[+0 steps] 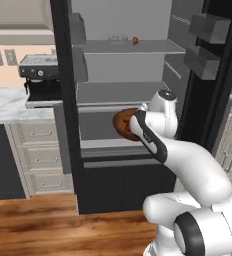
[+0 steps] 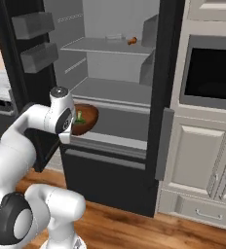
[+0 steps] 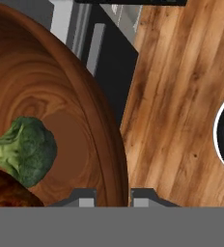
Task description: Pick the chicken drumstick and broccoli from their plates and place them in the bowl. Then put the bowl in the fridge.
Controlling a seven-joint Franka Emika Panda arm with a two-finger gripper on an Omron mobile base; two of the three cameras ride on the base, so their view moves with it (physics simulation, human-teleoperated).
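Observation:
The dark reddish-brown bowl (image 1: 122, 123) (image 2: 88, 116) (image 3: 61, 91) hangs in the air in front of the open black fridge (image 1: 130, 92) (image 2: 116, 92), level with its lower shelf. My gripper (image 3: 111, 197) is shut on the bowl's rim, one finger inside and one outside. Inside the bowl lie the green broccoli (image 3: 29, 150) (image 2: 79, 116) and, beside it, the orange-brown chicken drumstick (image 3: 5, 190). In the left base view my wrist covers the bowl's right side. The plates are out of view.
The fridge's upper shelf carries a small orange item (image 1: 135, 41) (image 2: 132, 41) and a clear glass piece (image 1: 119, 37). Door bins (image 1: 208, 27) (image 2: 32, 24) flank the opening. A coffee machine (image 1: 38, 80) stands on the left counter and a built-in microwave (image 2: 212, 73) is on the right. Wooden floor (image 3: 181, 96) lies below.

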